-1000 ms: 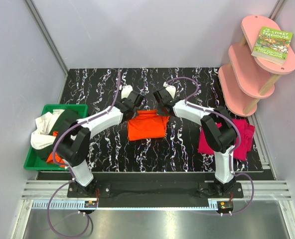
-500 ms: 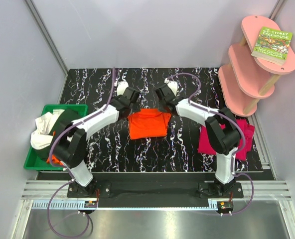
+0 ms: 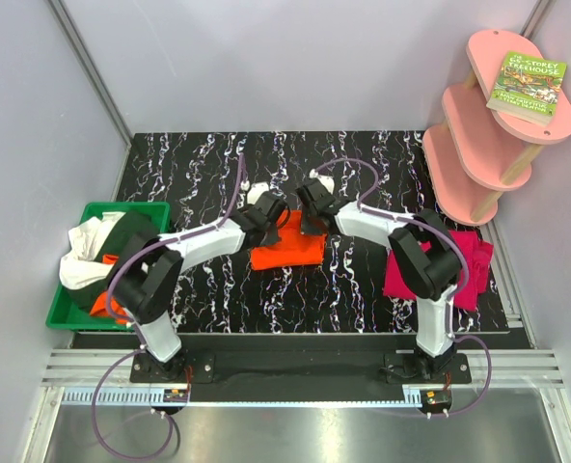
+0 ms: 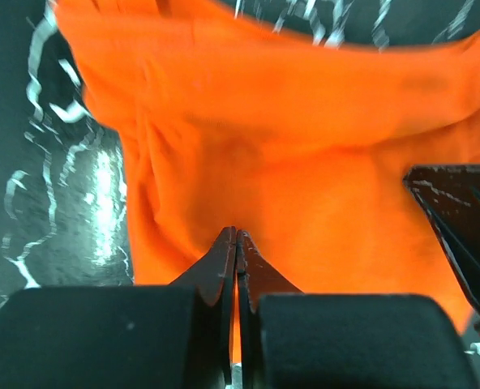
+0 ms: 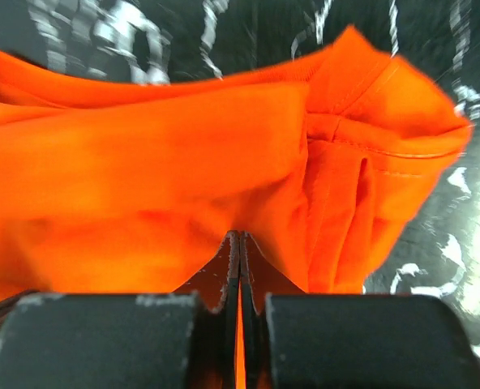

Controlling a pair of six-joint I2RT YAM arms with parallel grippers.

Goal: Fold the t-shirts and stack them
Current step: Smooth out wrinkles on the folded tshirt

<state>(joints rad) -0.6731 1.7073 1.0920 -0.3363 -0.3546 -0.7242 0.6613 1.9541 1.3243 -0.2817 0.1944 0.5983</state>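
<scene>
A bright orange t-shirt (image 3: 287,249) lies partly folded on the black marbled table (image 3: 189,164), near its middle. My left gripper (image 3: 271,220) is over the left of the shirt's middle and my right gripper (image 3: 310,214) over the right of its middle. In the left wrist view the left gripper (image 4: 236,235) is shut, empty, over the orange cloth (image 4: 305,121). The right gripper (image 5: 240,237) is likewise shut, empty, over the orange cloth (image 5: 143,162), beside a stitched hem. A folded magenta-pink t-shirt (image 3: 467,265) lies at the table's right edge.
A green bin (image 3: 62,314) at the left holds white (image 3: 81,256), dark green (image 3: 122,236) and orange (image 3: 102,307) shirts. A pink tiered shelf (image 3: 478,135) with a book (image 3: 527,87) stands at the back right.
Both grippers let go and drew back past the shirt's far edge, then came down again, already shut, over the shirt's middle. The left arm has swung right over the shirt.
</scene>
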